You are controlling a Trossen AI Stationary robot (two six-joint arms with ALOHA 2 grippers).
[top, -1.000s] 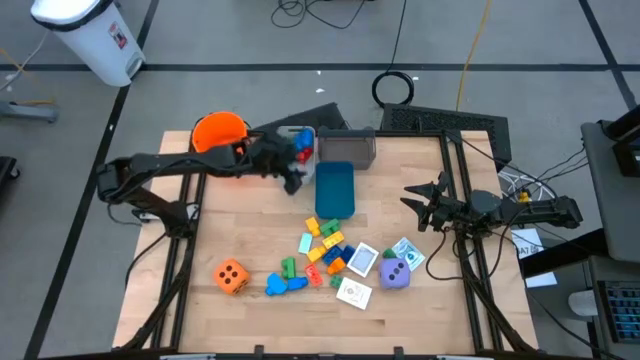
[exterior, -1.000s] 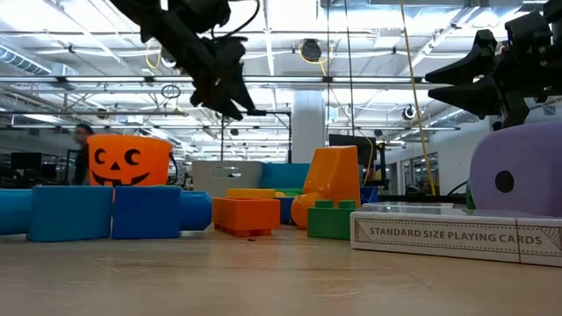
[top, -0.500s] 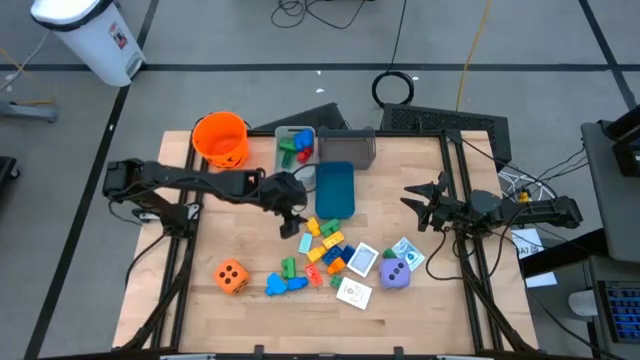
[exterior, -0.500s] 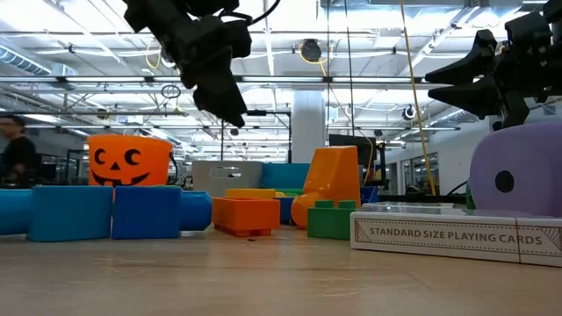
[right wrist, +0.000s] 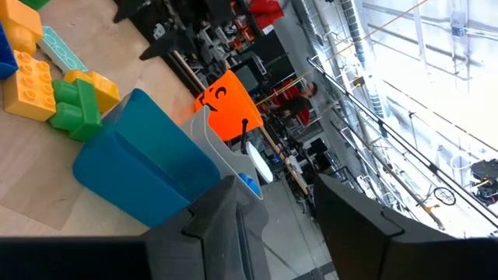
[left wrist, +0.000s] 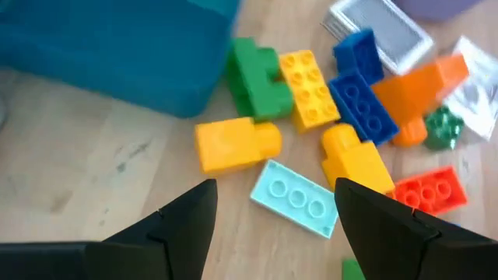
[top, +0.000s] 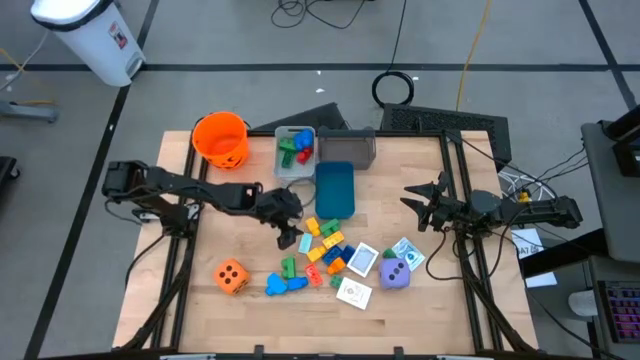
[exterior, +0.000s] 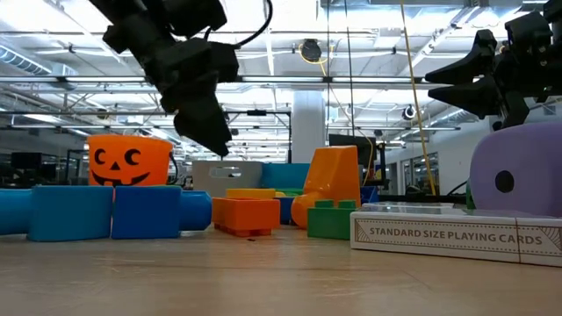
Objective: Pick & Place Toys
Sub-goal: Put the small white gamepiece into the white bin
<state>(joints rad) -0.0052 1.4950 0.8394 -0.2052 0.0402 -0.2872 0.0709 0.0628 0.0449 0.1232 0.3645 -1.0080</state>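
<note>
While the left gripper [top: 291, 233] hangs empty with its fingers parted over the near edge of the block pile [top: 325, 245], a pale mint block [left wrist: 296, 207] lies on the wood directly beyond its tips, with a yellow block [left wrist: 236, 143] and the blue bin [top: 335, 188] just past that. Behind stand the grey bin [top: 296, 152] holding blocks and the pumpkin bucket [top: 221, 140]. At the table's right edge the right gripper [top: 415, 203] waits, fingers apart and empty, near the purple die [top: 396, 274] and cards [top: 360, 260]; the orange die [top: 231, 276] sits apart.
</note>
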